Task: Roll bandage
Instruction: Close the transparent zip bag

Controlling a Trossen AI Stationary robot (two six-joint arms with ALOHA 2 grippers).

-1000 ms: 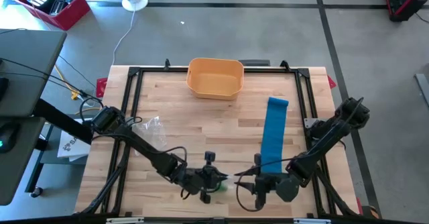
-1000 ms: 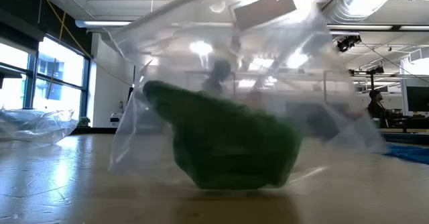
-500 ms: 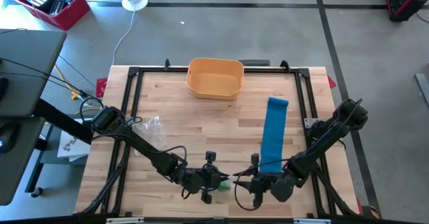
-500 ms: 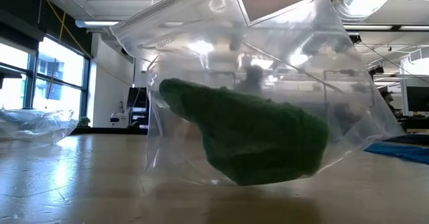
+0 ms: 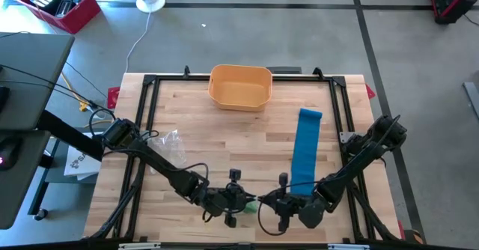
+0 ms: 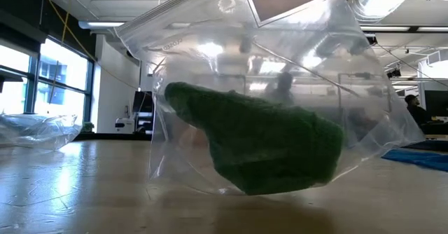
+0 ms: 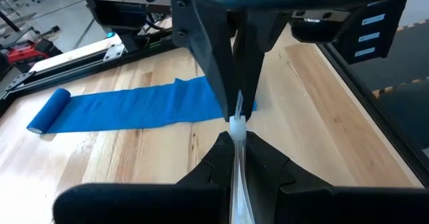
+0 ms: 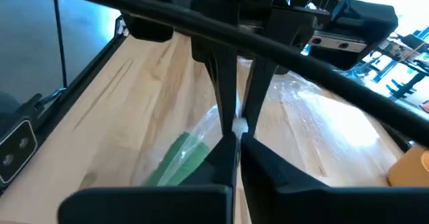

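A clear plastic bag (image 6: pixel 266 101) with a green bandage (image 6: pixel 266 150) inside hangs near the table's front edge, between my two grippers. My left gripper (image 5: pixel 247 200) and my right gripper (image 5: pixel 266 202) face each other, both shut on the bag's top. A blue bandage (image 5: pixel 307 149) lies unrolled flat on the table behind my right gripper, its rolled end (image 5: pixel 310 116) toward the far side. My left gripper pinches the bag's top edge (image 7: pixel 238 125) between its two fingers, coming from the table's left and slanting a little down. The bag hangs below, clear of the table. My right gripper pinches the same top edge (image 8: pixel 236 125) between its two fingers, coming from the table's right, tips almost meeting the left fingers. The bag with the green bandage (image 8: pixel 177 160) hangs below it.
An orange basket (image 5: pixel 239 85) stands at the table's far middle. Another crumpled clear bag (image 5: pixel 169 141) lies at the left. A black frame (image 5: pixel 150 81) runs round the table.
My right gripper has moved left toward my left gripper, sunk a little, and shut on the bag's top edge. The bag with the green bandage has swung a little, then hung still.
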